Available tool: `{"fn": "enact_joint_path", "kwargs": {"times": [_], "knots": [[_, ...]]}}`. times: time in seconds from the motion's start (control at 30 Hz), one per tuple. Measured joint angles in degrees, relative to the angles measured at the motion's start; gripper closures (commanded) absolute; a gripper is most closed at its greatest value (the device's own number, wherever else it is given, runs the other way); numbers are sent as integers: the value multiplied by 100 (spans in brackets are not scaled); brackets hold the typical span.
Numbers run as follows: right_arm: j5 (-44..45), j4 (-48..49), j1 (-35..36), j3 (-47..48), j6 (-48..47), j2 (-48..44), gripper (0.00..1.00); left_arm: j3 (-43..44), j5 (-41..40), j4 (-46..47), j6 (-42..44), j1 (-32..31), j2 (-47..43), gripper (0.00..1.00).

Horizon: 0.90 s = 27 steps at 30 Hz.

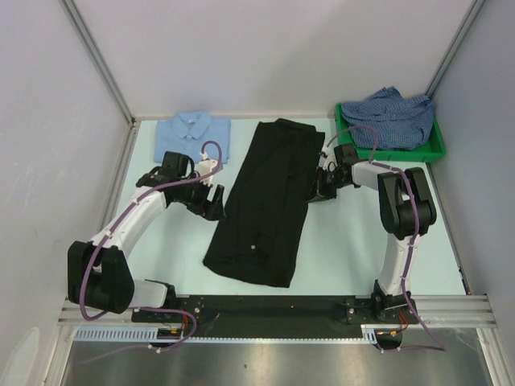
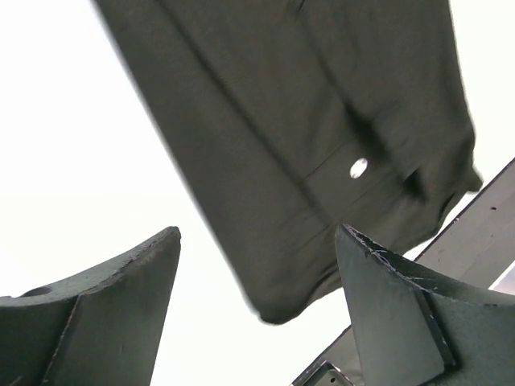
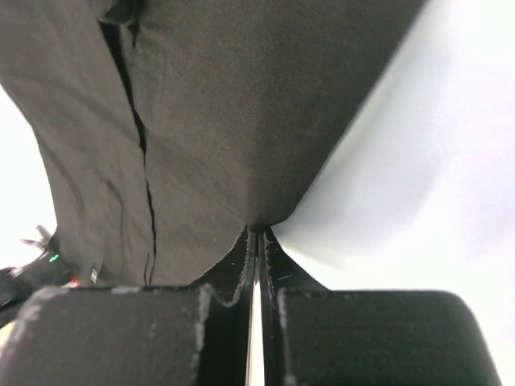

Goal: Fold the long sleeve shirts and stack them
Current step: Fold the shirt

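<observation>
Firstly, a pale table (image 1: pixel 354 241) is recorded, enclosed by white walls at left, right and far side.

Item: black shirt (image 1: pixel 265 205), laid out as a long strip down the middle of the table, from the far edge towards the near edge, its near end slanted to the left. It is also seen in the left wrist view (image 2: pixel 282 145) and the right wrist view (image 3: pixel 241 104).

Item: green bin (image 1: pixel 402 153), set at the far right corner.

Item: checked shirt (image 1: pixel 394 117), heaped crumpled inside the bin.

Item: light blue shirt (image 1: pixel 193 133), laid folded with collar showing at far left, just beside the black shirt.

Item: left gripper (image 1: pixel 216 201), positioned just beside the left edge of the black shirt; its jaws are held wide apart (image 2: pixel 257 233) and nothing is gripped between them.

Item: right gripper (image 1: pixel 319 191), placed at the right edge of the black shirt; its jaws are pressed together (image 3: pixel 257 241), and a fold of the black cloth is pinched at the tips.

Item: pale button (image 2: pixel 359 167), found on the black shirt towards its near end.
</observation>
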Motion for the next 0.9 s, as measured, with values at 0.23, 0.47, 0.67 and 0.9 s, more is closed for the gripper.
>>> {"fn": "enact_joint_path", "kwargs": {"times": [0.23,0.47,0.67,0.9], "knots": [[717,-881,-588,1134,-841,435,82,-131,11,28,2,0,15,17],[717,-1655,-719,1051,-1567,127,58,-140,214,96,-9,-2,81,17],[546,-2216,-225,129,-2031,-1593,60,-323,339,297,-175,-4,-46,16],[269,-2190,1104,-966,-1860,-2708,49,-463,267,511,-765,-20,-503,14]]}}
